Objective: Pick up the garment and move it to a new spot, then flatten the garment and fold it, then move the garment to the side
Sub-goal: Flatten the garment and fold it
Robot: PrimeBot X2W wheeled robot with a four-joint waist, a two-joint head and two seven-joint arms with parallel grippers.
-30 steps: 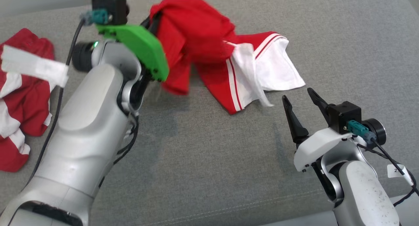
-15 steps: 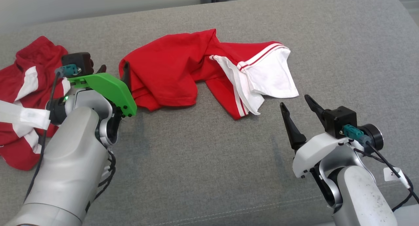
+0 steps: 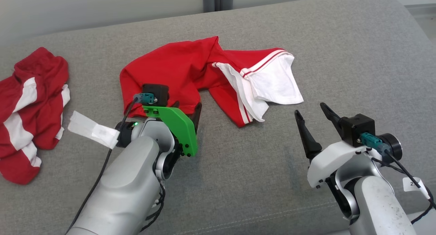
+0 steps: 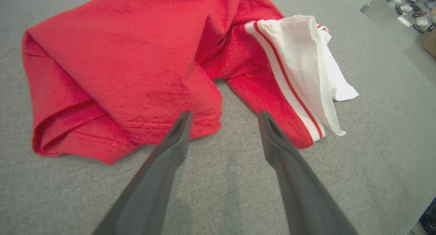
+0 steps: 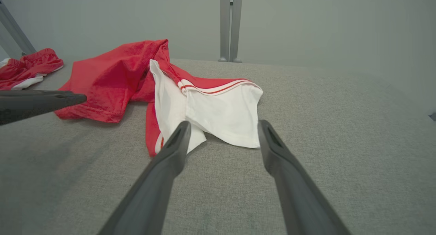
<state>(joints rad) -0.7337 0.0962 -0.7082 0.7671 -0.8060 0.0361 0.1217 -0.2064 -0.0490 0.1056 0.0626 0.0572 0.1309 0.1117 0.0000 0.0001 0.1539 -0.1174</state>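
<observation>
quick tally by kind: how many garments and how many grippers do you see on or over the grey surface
garments, red and white: 2 (middle garment, garment at the left)
grippers: 2 (left gripper, right gripper), both open
total: 4

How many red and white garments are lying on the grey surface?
2. The middle garment lies crumpled at the centre of the grey surface; the left garment lies bunched near its left edge. A smaller piece could be hidden under the folds.
</observation>
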